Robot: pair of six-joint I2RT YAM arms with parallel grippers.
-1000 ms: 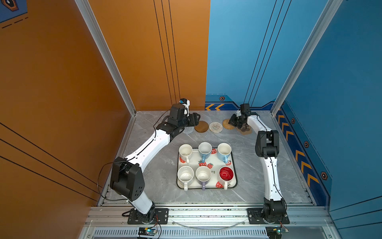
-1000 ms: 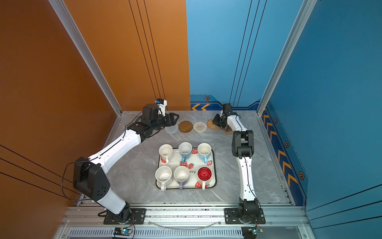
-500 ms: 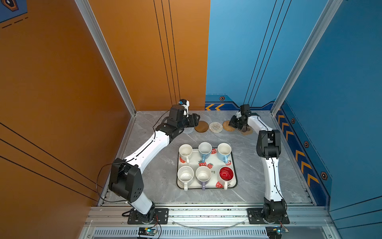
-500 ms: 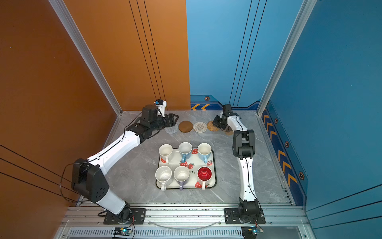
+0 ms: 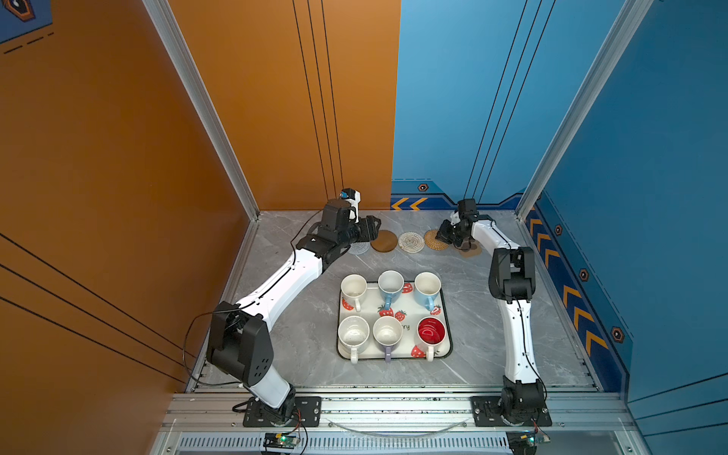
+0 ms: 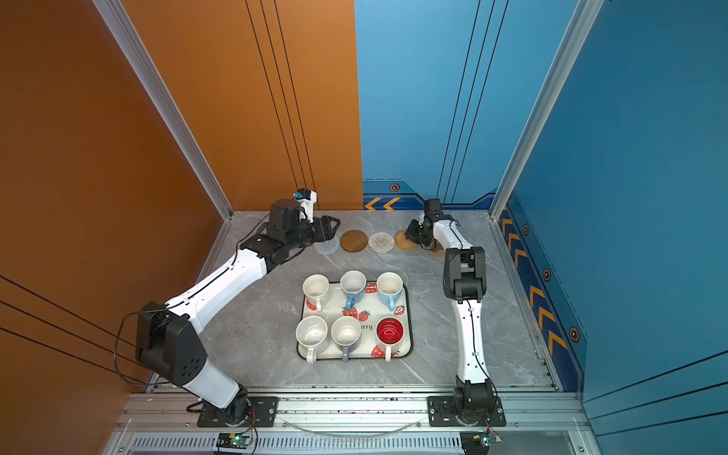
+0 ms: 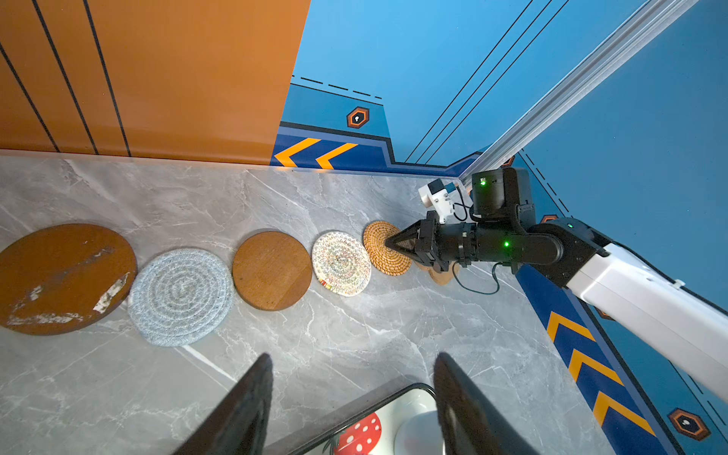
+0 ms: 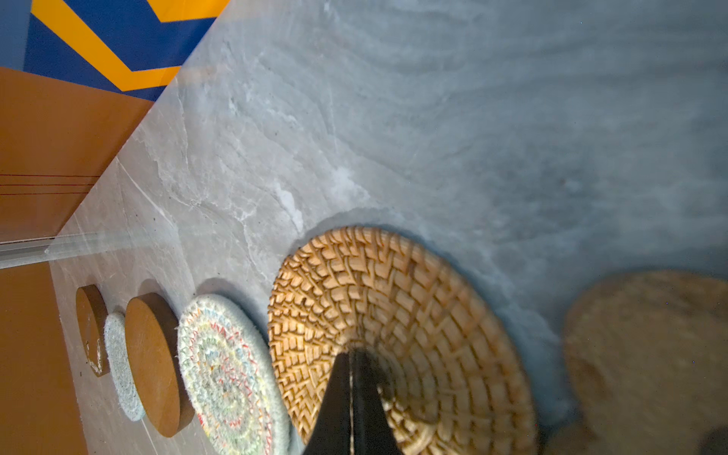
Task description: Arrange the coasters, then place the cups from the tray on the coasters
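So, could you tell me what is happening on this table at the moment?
The coasters are being set out in a row. The right gripper, shut, has its tip on the rattan coaster, which lies between the cream woven coaster and the paw-print coaster. The left gripper hangs open by the grey woven coaster, holding nothing. All six cups stand on the tray; no coaster bears a cup yet.
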